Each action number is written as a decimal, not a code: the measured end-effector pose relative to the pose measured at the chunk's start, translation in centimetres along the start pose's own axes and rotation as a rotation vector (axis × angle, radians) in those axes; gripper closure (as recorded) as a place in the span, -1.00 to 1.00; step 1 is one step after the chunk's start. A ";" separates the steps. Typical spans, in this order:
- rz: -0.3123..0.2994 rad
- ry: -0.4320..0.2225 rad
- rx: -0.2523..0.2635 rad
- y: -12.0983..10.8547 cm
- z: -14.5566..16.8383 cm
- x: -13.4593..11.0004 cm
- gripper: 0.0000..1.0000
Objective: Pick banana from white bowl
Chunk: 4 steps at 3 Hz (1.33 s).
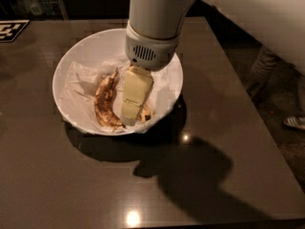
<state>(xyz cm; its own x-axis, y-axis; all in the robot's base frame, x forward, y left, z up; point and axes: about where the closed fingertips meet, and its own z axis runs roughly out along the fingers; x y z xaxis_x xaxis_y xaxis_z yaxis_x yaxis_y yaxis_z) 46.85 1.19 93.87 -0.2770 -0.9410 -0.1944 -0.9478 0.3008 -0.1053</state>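
Note:
The white bowl (76,56) stands on the dark table, lined with crumpled white paper. My gripper (129,120) reaches down into it from the white arm (152,27) and sits right over the slimmer banana. That banana is almost wholly hidden; only a brown-spotted end (145,113) shows at the gripper's right side, and its sticker is covered. The shorter, browner, curved banana (106,104) lies just left of the gripper, apart from it.
The dark glossy table (219,128) carries the arm's shadow in front of the bowl. A black-and-white marker tag (12,30) lies at the far left. The table's right edge drops to the floor, where a person's shoe (295,122) shows.

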 end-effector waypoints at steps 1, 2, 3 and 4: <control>0.046 -0.035 -0.038 -0.1 1.0 -1.0 -1.00; 0.115 -0.035 -0.095 -0.5 2.6 -2.2 -1.00; 0.174 -0.026 -0.145 -0.8 3.9 -2.8 -1.00; 0.243 0.005 -0.159 -1.0 4.7 -2.7 -1.00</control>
<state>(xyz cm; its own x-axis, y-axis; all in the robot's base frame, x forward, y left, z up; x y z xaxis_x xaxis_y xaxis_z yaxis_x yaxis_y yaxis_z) 49.28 4.15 89.95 -0.4991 -0.8453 -0.1906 -0.8665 0.4895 0.0982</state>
